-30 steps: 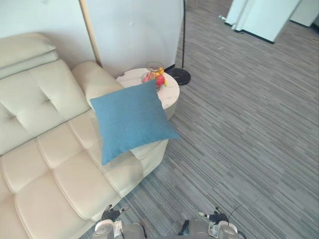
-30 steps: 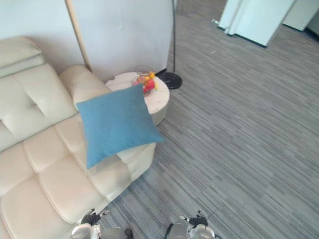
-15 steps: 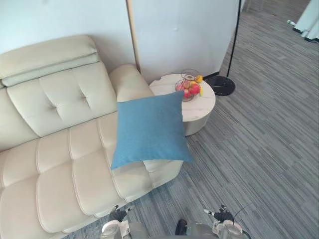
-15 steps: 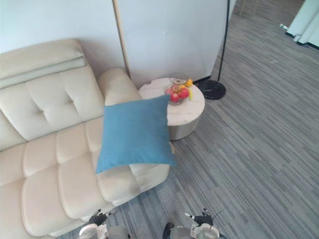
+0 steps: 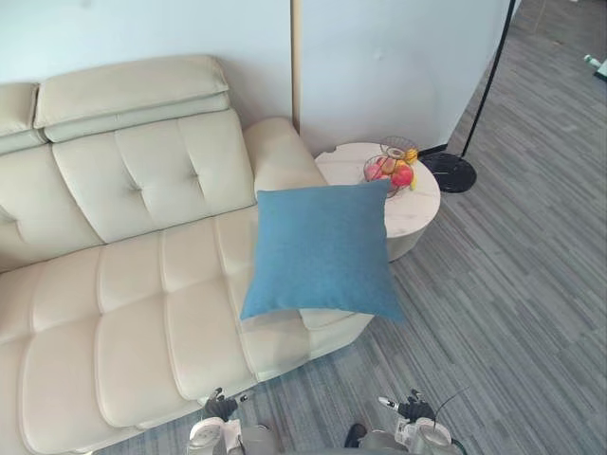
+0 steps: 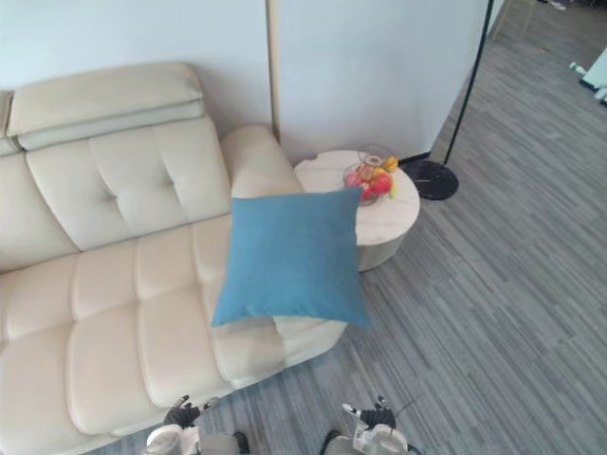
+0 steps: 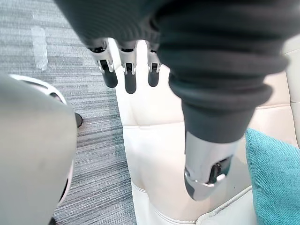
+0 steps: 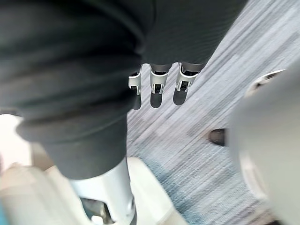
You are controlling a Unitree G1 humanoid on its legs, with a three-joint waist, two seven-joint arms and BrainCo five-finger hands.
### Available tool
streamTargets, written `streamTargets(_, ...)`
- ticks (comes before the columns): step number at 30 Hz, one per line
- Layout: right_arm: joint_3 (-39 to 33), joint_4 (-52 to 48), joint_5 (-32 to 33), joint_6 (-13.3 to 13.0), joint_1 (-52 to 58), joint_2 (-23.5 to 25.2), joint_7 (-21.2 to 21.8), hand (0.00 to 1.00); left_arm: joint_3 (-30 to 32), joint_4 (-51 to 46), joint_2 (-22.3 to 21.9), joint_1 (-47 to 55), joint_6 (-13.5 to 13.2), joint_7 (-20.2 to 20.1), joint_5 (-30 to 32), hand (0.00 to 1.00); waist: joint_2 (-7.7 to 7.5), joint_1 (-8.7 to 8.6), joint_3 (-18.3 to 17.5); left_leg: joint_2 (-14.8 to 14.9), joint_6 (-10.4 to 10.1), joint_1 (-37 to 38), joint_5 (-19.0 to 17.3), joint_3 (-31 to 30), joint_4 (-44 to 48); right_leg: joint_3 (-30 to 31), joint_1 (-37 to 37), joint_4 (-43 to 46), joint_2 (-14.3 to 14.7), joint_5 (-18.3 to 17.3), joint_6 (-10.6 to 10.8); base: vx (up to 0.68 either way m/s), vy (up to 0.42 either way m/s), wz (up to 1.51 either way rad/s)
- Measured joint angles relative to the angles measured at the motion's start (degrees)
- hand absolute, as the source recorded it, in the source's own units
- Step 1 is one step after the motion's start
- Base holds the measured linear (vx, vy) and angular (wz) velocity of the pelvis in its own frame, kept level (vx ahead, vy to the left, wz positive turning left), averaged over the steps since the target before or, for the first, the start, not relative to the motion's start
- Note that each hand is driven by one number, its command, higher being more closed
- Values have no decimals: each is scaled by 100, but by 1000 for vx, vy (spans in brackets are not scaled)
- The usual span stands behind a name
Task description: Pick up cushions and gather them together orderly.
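the blue cushion (image 5: 322, 248) lay on the sofa (image 5: 133, 284) end, at 12 o'clock, well apart from both hands. the left hand (image 7: 129, 75) and the right hand (image 8: 158, 86) hung low with straight fingers, holding nothing.

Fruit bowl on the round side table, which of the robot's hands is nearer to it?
Right. The right hand hangs open over the floor, almost straight in front of the fruit bowl; the left hand hangs open by the sofa's front edge, farther to the side.

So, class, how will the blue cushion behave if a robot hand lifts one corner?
The cushion looks soft and fabric-covered, so it would probably sag if held by a corner. Likely light for its bulk. Its lower corner overhangs the sofa edge, so a push may slide it off.
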Motion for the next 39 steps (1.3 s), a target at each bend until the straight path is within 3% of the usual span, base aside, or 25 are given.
streamTargets(3, -5, -721, 3, -75, -72, -241, -65, 0, 137, -342, 78, 103, -77, 15, -434, 0, -36, 8, 5, -10, -32, -12, 135, -47, -212, -32, -35, -136, 52, 84, -16, -72, -15, 6)
streamTargets(9, -25, -1370, 40, -244, -722, -825, -279, 0, 244, -1154, 833, -83, -312, 132, -1369, 0, -150, 29, 147, 16, -67, -545, 453, -187, -453, -90, -623, -197, 133, 205, -101, -99, -44, 6)
streamTargets(13, -1, -1613, 318, -259, -1445, -1094, -391, 0, 341, -1471, 1143, -898, -479, 269, -1781, 0, -154, 67, 526, 20, -28, -1118, 587, -261, -292, -88, -1189, 71, 90, 304, -210, -75, -28, 5)
streamTargets(21, 71, -1966, 1376, -462, -2903, -1415, -750, 0, 83, -2131, 1662, -2777, -767, 541, -2379, 0, -154, 174, 1088, 26, -9, -2030, 588, -385, 267, -74, -2159, 865, -130, 140, -324, -87, -6, 6)
streamTargets(29, 499, -1808, 2045, -478, -3975, -1553, -845, 0, -135, -1751, 1809, -3868, -795, 599, -2591, 0, -149, 166, 1258, 99, -24, -2473, 654, -409, 343, -81, -2621, 1013, -146, 134, -349, -17, -3, 0)
streamTargets(39, 1042, -978, 2304, -455, -5353, -1302, -831, 0, -304, -1007, 1775, -5107, -641, 589, -2392, 0, -159, 112, 1370, 283, -27, -3015, 659, -257, 511, 41, -3112, 803, 46, 379, -469, 31, -15, -11)
